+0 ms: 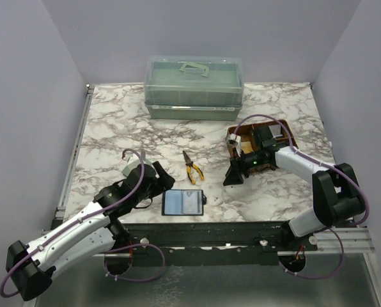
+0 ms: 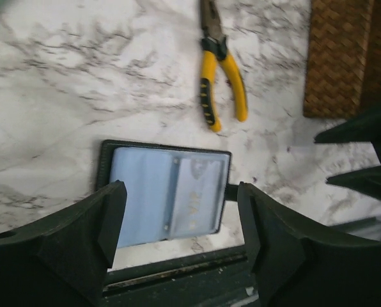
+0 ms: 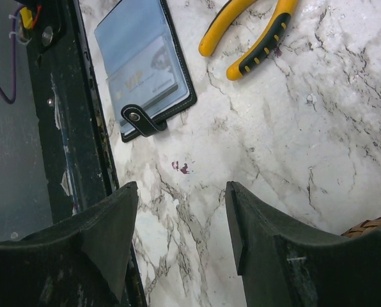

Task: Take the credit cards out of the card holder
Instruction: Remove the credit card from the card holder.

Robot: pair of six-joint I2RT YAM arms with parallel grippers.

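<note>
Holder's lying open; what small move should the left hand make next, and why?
Probably ease the left hand down onto the card holder: it lies open, a credit card tucked inside, and the hand is open and empty.

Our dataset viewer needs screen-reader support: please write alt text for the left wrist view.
An open black card holder lies flat on the marble table, a grey card in its right pocket, framed by the open left gripper. Yellow-handled pliers lie beyond, with a woven basket at the upper right.
</note>
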